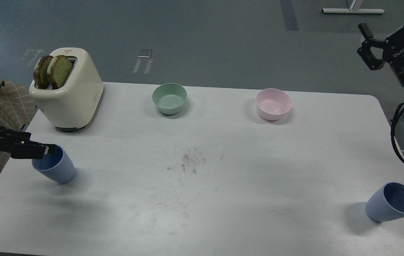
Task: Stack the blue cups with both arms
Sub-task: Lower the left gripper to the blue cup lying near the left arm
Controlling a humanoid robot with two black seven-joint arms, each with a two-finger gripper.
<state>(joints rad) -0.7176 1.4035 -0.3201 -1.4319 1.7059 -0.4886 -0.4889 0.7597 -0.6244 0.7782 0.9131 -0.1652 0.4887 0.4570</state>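
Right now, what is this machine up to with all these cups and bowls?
It is about to stack two blue cups. Its left gripper is at the rim of the left cup, not visibly gripping it. The right gripper hangs high, far from the right cup. The cups stand far apart on the table.

White table (223,199) carries toaster (72,96), two bowls (169,98), two blue cups (57,169)

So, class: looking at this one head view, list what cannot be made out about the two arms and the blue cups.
- Left gripper: dark, side-on over the left blue cup; finger gap and contact unreadable.
- That cup's rim: partly hidden by the fingers.
- Right gripper: far from the right blue cup; arm cut off by the right edge.
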